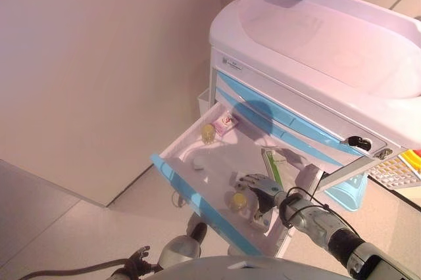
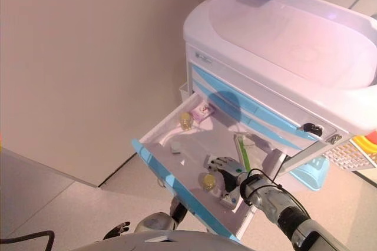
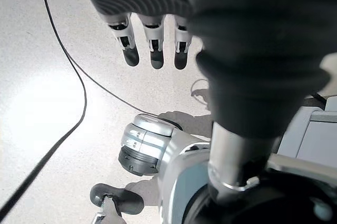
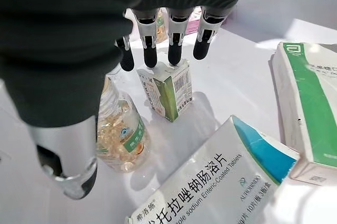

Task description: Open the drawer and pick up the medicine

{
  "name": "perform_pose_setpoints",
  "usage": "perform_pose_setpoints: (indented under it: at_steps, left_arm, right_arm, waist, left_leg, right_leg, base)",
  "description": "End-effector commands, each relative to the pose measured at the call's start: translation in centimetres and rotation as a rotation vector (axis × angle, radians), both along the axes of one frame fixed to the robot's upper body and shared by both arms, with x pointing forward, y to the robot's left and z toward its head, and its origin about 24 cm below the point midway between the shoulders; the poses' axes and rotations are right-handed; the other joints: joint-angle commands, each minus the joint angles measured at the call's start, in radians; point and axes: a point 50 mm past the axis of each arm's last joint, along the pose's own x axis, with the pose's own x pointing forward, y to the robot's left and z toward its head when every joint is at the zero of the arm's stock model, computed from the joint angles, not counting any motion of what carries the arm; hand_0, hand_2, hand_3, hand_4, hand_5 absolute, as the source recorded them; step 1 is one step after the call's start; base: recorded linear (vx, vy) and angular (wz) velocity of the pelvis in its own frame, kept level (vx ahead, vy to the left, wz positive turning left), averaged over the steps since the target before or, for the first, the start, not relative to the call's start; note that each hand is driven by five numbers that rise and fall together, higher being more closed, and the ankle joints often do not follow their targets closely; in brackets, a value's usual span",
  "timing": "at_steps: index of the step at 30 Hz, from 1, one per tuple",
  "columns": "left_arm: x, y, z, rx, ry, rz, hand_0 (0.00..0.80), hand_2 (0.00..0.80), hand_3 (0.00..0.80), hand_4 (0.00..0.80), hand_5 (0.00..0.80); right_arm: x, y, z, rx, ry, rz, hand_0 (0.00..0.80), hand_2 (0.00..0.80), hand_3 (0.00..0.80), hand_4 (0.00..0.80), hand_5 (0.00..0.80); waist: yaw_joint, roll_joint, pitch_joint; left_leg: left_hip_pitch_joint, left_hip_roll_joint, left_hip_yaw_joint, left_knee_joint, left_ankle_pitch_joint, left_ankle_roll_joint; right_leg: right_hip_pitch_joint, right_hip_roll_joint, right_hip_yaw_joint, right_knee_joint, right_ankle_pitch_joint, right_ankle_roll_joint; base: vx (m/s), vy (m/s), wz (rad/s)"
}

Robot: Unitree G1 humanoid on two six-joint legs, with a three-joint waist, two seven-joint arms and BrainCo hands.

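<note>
The cart's lowest drawer (image 1: 197,204), white with a blue front, stands pulled out. My right hand (image 1: 262,191) is inside it, open, fingers straight. In the right wrist view the fingertips (image 4: 174,50) hover just over a small green-and-white box (image 4: 166,90). A clear bottle of yellow capsules (image 4: 120,129) lies between them and the thumb (image 4: 68,166), not gripped. A large white-and-blue medicine box (image 4: 210,182) and a green-and-white box (image 4: 308,108) lie close by. My left hand (image 3: 152,50) hangs open low near the floor.
At the drawer's back lie a second yellow bottle (image 1: 208,133) and a pink box (image 1: 225,123). The white cart (image 1: 316,43) has shut blue-striped drawers above. A light blue basket (image 1: 348,191) and a white basket (image 1: 398,171) hang on its right side. A wall runs along the left.
</note>
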Motion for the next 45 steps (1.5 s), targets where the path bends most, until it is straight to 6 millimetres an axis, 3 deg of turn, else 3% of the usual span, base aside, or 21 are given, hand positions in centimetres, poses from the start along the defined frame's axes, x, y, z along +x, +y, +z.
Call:
perform_pose_setpoints:
  at_steps: [1, 15, 45]
  left_arm:
    - [1.2, -0.5, -0.1, -0.003, -0.009, -0.051, 0.000, 0.000, 0.000, 0.000, 0.000]
    - [0.1, -1.7, -0.5, -0.018, -0.004, -0.064, 0.000, 0.000, 0.000, 0.000, 0.000]
    - [0.0, -1.9, -0.5, -0.022, -0.007, -0.073, 0.000, 0.000, 0.000, 0.000, 0.000]
  right_arm:
    - [0.1, 1.9, 0.3, 0.038, -0.013, 0.078, 0.000, 0.000, 0.000, 0.000, 0.000]
    - [0.1, 1.9, -0.7, 0.054, -0.006, -0.027, 0.000, 0.000, 0.000, 0.000, 0.000]
    - [0.0, 2.6, -1.1, 0.021, 0.041, 0.014, 0.000, 0.000, 0.000, 0.000, 0.000]
  waist:
    - [0.033, -0.010, -0.011]
    - [0.037, 0.014, -0.010]
    - [0.059, 0.020, -0.007]
  left_leg:
    - [0.086, -0.039, 0.059, 0.016, -0.155, 0.049]
    - [0.086, -0.044, 0.040, 0.015, -0.149, 0.046]
    - [0.081, -0.043, 0.022, 0.012, -0.139, 0.040]
  right_leg:
    - [-0.113, -0.042, 0.104, 0.081, 0.062, 0.025]
    - [-0.112, -0.051, 0.088, 0.086, 0.058, 0.023]
    - [-0.112, -0.050, 0.069, 0.090, 0.052, 0.017]
  base:
    - [0.000, 0.000, 0.00]
    - [0.000, 0.000, 0.00]
    - [0.000, 0.000, 0.00]
